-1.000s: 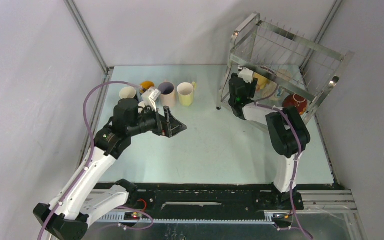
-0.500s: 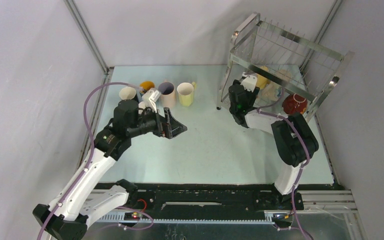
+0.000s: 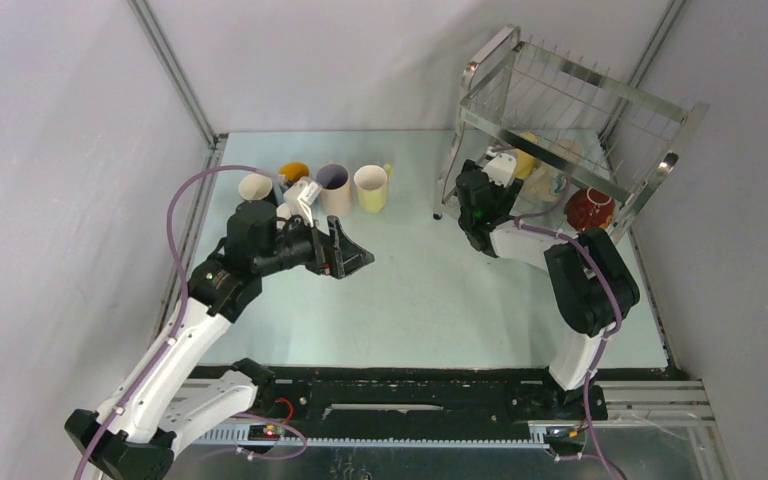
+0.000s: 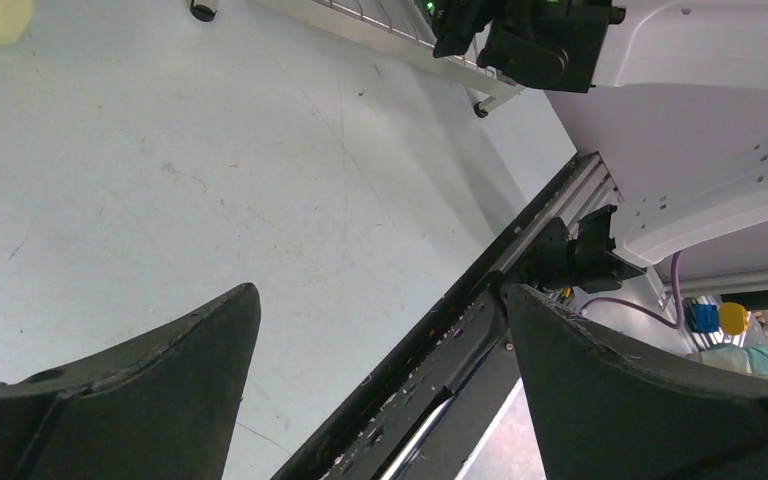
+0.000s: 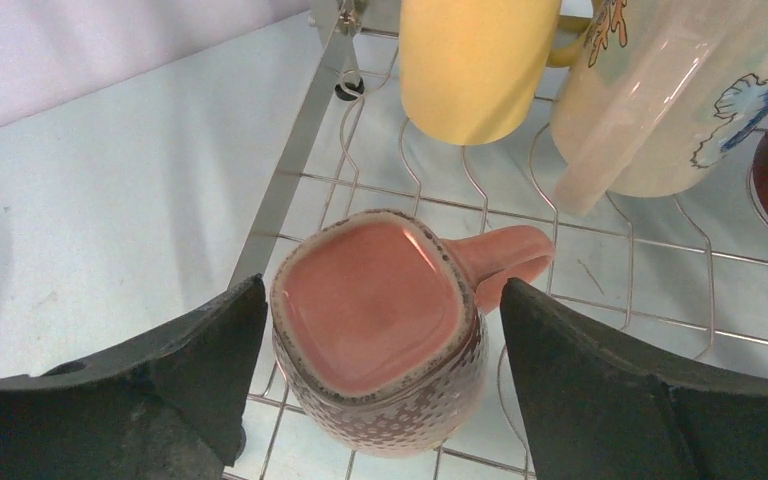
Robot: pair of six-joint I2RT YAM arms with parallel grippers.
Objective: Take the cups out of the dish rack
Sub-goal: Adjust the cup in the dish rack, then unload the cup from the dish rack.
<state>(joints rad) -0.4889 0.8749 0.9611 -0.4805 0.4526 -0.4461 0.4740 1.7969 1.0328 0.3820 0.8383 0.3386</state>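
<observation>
The pink mug (image 5: pixel 375 320), upright on the dish rack's (image 5: pixel 290 180) lower tier at the table's (image 3: pixel 410 290) 2 o'clock, is straddled by the wide-open right gripper (image 5: pixel 380 290). Its body should be squeezed squarely, with the handle at 3 o'clock avoided. The left gripper (image 4: pixel 378 295) is held open. Since a second ago, the right elbow has been drawn toward 5 o'clock.

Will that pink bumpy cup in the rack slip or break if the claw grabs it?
Probably stiff and breakable: the pink cup looks like thick glazed pottery. Its dotted sides should help grip, though the glaze may be slick. It stands on thin wires of the dish rack, so a nudge might wobble it.
</observation>
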